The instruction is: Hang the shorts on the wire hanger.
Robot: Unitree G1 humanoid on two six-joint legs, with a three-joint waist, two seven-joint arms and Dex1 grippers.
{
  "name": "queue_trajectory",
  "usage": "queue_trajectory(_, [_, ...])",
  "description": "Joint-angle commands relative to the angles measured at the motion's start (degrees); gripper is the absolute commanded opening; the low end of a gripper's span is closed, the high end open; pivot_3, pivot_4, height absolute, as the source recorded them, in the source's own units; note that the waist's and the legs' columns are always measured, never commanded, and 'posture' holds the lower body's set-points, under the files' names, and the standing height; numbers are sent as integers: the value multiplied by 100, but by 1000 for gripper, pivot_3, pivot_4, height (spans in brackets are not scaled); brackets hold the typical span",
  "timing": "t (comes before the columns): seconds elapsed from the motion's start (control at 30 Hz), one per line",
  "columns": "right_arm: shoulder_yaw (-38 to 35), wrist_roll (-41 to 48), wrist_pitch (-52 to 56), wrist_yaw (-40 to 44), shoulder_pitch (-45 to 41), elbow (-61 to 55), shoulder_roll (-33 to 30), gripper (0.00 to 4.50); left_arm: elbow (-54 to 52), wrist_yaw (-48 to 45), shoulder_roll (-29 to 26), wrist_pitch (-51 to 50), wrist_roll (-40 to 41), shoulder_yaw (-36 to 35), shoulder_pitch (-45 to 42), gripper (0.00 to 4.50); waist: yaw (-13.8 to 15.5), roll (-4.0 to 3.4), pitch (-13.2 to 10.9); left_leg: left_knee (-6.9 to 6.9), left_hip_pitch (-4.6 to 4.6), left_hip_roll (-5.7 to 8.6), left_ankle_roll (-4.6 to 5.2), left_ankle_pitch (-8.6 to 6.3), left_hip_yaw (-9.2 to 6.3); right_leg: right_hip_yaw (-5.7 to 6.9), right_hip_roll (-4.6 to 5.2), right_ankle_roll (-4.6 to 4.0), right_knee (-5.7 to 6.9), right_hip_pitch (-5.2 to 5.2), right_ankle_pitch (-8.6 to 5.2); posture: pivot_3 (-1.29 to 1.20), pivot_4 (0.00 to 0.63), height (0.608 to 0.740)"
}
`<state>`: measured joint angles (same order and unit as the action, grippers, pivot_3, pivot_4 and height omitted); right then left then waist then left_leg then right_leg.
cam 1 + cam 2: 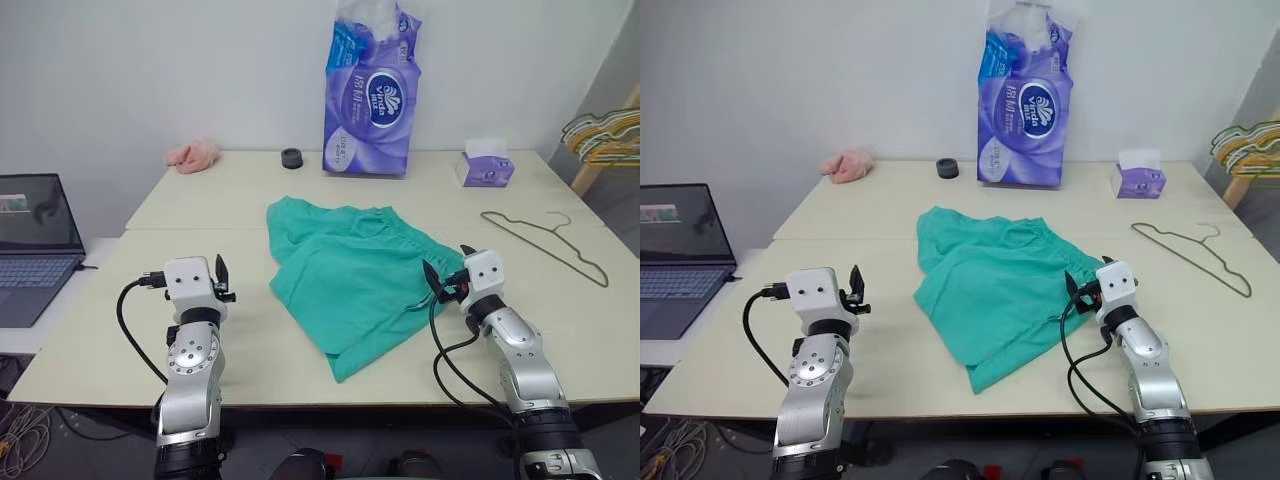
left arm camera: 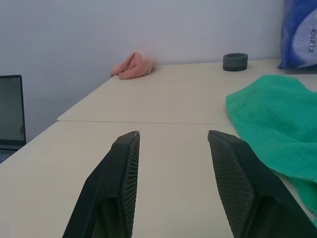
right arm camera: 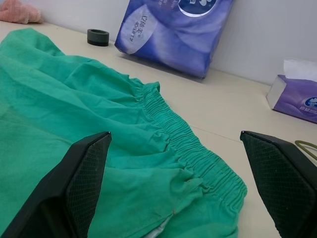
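Lying crumpled and folded in the middle of the pale table (image 1: 240, 190): the shorts (image 1: 350, 275), teal-green, waistband gathered and running toward the right edge of the cloth. Resting flat on the bare tabletop well to the right of the shorts: the wire hanger (image 1: 548, 243), hook pointing toward the back wall, untouched by either arm.

Hovering just at the right-hand edge of the shorts, beside the waistband: the right gripper (image 3: 183, 188), fingers (image 3: 84, 173) spread very wide, gripping nothing, cloth lying beneath and ahead of them. Hanging over bare table to the left of the shorts, apart from the cloth: the left gripper (image 2: 173, 163), fingers (image 2: 124, 168) standing partly apart with tabletop showing in the gap, gripping nothing.

Standing upright at the back of the table: a purple pack of tissue paper (image 1: 368, 95). Sitting near it: a small black ring (image 1: 292, 157), a pink cloth (image 1: 193, 154) and a purple tissue box (image 1: 485, 165). Sitting open off the table's left side: a laptop (image 1: 35, 245).
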<state>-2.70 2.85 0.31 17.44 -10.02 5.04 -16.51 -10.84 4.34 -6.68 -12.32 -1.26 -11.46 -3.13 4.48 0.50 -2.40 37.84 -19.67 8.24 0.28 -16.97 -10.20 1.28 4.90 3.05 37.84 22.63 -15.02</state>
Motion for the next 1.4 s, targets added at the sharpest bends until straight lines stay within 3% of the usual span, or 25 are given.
queue_trajectory(0.03, [-27,1,-170,-9,-141,-48,-5,4454,-110,-63,-122,275,-92,84,-107,2313,-7,0,0,0,0,-1,0,0,3,-2,-2,-1,1,1,1,46,0,740])
queue_trajectory(0.63, [-30,28,-186,13,-109,-65,20,4454,-22,-146,-189,266,36,4,-174,2313,-6,4,2,1,-10,-29,10,-8,86,-79,-31,-30,4,52,45,41,0,740])
queue_trajectory(0.93, [8,26,-221,20,-131,-42,51,4454,34,-128,-248,184,21,-40,-184,2313,-13,4,3,4,-8,-94,-11,-18,101,-82,-95,-66,-9,55,71,43,0,740])
queue_trajectory(1.03, [3,33,-224,36,-126,-45,47,4454,-52,-457,-217,287,352,-15,-116,2313,-14,4,3,5,-8,-97,-13,-17,102,-82,-98,-71,-8,55,75,40,0,740])
queue_trajectory(1.13, [5,131,-202,164,-93,-124,20,4500,-258,-968,-236,332,792,80,-43,2840,-20,4,3,9,-8,-97,-12,-17,104,-83,-98,-70,-8,55,78,36,0,740])
queue_trajectory(1.3, [243,701,86,1187,144,-732,-227,4500,-524,-2292,-590,99,1330,730,-15,4335,-37,4,3,8,-8,-97,-12,-17,106,-83,-98,-71,-9,55,78,6,0,740])
queue_trajectory(1.4, [690,1056,570,2380,542,-1653,-989,4500,-855,-3806,-1459,-404,1477,1748,-32,4456,-55,1,2,9,-11,-97,-11,-18,106,-83,-98,-71,-14,53,77,-16,0,740])
